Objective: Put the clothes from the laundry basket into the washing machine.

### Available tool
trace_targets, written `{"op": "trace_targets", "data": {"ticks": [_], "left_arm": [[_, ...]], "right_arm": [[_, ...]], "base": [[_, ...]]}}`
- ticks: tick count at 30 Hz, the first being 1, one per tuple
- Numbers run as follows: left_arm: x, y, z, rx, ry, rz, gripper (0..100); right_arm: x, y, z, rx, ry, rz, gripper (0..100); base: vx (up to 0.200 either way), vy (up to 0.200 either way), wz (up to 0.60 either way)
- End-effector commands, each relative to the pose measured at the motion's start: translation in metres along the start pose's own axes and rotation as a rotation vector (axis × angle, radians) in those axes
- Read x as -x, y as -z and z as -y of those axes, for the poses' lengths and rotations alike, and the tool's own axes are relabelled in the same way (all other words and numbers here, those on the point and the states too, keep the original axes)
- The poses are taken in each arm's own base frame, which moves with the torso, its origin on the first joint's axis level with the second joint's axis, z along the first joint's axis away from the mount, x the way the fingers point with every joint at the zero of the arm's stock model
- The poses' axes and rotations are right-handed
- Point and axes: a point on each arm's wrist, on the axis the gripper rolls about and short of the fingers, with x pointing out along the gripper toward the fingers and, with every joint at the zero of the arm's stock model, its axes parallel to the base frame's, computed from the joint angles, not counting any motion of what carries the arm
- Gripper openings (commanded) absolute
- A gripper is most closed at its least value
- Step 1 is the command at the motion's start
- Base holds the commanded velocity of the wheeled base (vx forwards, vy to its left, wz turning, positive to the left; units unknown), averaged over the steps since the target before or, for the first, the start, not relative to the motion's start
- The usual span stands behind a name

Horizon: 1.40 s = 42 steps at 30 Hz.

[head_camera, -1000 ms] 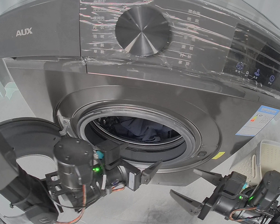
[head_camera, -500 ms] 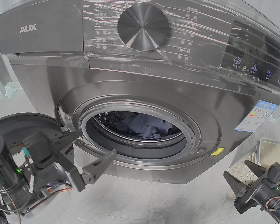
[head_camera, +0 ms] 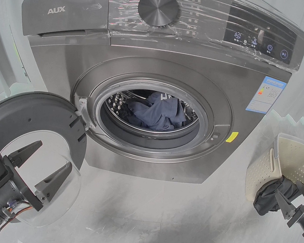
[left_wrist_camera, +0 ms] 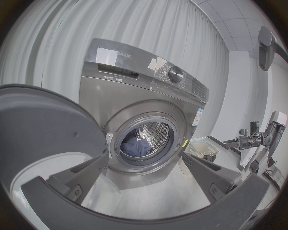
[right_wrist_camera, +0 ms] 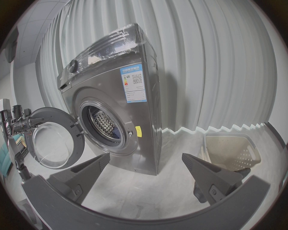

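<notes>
Left gripper, lower left: jaws wide, nothing held, in front of open door. Right gripper, lower right: wide, beside dark garment at basket edge. Blue clothes in drum, centre.

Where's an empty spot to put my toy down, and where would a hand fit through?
The grey floor between the washing machine, its open door and the laundry basket is bare. A hand should fit through the drum mouth above the blue clothes. Crowded: the basket's near end, where a dark garment and the right gripper sit.
</notes>
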Motion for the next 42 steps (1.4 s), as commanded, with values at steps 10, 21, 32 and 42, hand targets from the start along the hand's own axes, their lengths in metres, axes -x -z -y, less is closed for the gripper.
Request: {"op": "trace_targets", "data": {"ticks": [10, 21, 32, 42], "left_arm": [[0.074, 0.005, -0.022, -0.024, -0.130, 0.023, 100], [0.139, 0.039, -0.023, -0.046, -0.234, 0.028, 100], [0.148, 0.055, -0.020, -0.071, -0.395, -0.035, 100], [0.153, 0.067, -0.014, -0.125, -0.444, -0.064, 100]], "right_arm": [[0.075, 0.026, 0.007, 0.020, 0.116, 0.129, 100], [0.097, 0.056, 0.005, 0.035, 0.231, 0.124, 100], [0.100, 0.071, 0.003, 0.017, 0.244, 0.040, 100], [0.101, 0.072, 0.003, 0.016, 0.242, 0.041, 100]], "base": [[0.000, 0.000, 0.00], [0.000, -0.055, 0.00], [0.000, -0.164, 0.00], [0.000, 0.000, 0.00]]}}
